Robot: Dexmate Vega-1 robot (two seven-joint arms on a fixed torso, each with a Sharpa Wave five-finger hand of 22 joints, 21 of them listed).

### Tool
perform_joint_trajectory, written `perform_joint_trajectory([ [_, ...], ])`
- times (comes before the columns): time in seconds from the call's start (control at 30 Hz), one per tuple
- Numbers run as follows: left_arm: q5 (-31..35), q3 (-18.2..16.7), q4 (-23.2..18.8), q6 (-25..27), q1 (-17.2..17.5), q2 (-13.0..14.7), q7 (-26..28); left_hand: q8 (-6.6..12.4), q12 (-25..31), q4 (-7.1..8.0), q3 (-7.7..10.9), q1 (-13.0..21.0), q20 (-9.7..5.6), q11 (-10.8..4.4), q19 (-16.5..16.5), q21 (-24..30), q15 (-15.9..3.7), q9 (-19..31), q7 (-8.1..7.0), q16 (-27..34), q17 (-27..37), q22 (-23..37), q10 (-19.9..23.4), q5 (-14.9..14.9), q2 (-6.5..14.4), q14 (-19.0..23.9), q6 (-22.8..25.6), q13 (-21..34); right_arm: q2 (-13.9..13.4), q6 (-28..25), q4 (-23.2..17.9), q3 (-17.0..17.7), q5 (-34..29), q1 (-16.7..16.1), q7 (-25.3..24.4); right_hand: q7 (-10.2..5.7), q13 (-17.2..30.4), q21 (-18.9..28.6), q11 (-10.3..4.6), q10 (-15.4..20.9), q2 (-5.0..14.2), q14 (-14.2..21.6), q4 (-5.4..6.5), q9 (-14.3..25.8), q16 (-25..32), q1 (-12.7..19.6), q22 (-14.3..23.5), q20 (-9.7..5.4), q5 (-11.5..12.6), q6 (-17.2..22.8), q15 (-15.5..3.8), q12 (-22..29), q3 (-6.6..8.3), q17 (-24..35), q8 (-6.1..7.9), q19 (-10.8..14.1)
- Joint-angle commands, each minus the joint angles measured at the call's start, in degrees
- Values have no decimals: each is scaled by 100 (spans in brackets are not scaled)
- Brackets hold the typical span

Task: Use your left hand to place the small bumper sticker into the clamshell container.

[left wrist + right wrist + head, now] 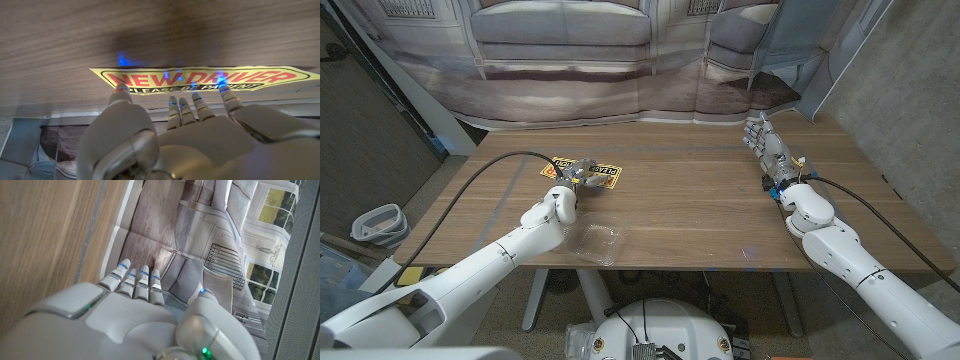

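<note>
1. Yellow bumper sticker lies flat mid-table; my left hand is over it, the clear clamshell container waiting nearer me.
2. Left wrist: fingertips spread, touching the sticker's edge, gripping nothing yet.
3. Right wrist: my right hand is empty, fingers straight, parked aside.

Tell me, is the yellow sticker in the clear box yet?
Not yet. The sticker lies flat on the table under the left hand; the clamshell container sits apart, near the table's front edge.

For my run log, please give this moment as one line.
left hand: fingertips on bumper sticker, not lifted | right hand: idle, far right | clamshell container: open, near edge
</note>
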Motion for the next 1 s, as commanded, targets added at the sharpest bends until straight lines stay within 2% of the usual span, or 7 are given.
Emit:
perform_joint_trajectory([
  [0.03,78,57,-61,135,-36,34,-72,9,6,-108,46,227,21,2,230,106,-17,24,-35,35,9,42,-7,38,45,96,29,29,13,33,4,-5,-16,-8,1,12,32,-16,8,65,41,64,-17,15,-6,23,19,34,-34,62,-9,20,11,6,13,20],
  [0.17,137,97,-73,224,-70,17,-91,3,3,-285,185,597,29,-26,540,200,-62,27,-68,39,5,46,-11,18,162,176,35,29,25,31,14,-6,-7,9,2,13,32,-16,7,60,42,65,-18,15,-6,24,19,35,-35,65,-13,17,10,6,15,20],
  [0.3,171,112,-58,269,-90,-19,-61,-2,2,-389,278,827,31,-40,687,240,-102,28,-92,50,6,44,-10,-7,245,246,34,29,35,30,35,-10,-2,32,10,8,32,-16,5,59,42,68,-19,15,-5,24,19,35,-36,65,-14,16,10,6,14,20],
  [0.4,218,153,-46,316,-123,-39,-72,-2,5,-526,407,1145,28,-74,858,282,-125,32,-117,55,7,39,2,-48,341,318,43,30,35,30,45,-10,4,41,21,7,32,-17,9,58,42,67,-19,15,-6,24,19,35,-36,64,-6,15,9,6,13,19],
  [0.6,237,174,-17,330,-150,-77,-59,-10,4,-633,568,1521,34,-75,1118,354,-153,38,-111,65,15,36,6,-137,469,422,33,32,21,70,69,-6,-8,40,57,10,32,-16,9,62,44,66,-21,15,-8,26,19,35,-36,66,-11,16,9,6,13,20],
  [0.87,199,134,-26,284,-123,-82,-12,-10,11,-655,650,1709,30,-70,1281,401,-164,42,-94,78,23,34,30,-213,533,500,41,34,19,57,49,9,19,8,41,14,32,-17,10,58,46,64,-23,15,-9,28,19,34,-37,68,-14,13,7,6,14,19],
  [1.0,258,136,-39,351,-104,-114,77,-2,19,-674,763,1944,23,-62,1486,462,-182,48,-76,103,35,32,57,-321,626,621,69,37,6,68,50,2,2,4,55,11,33,-16,5,60,47,69,-24,15,-7,27,19,37,-38,70,-7,14,6,6,14,21],
])
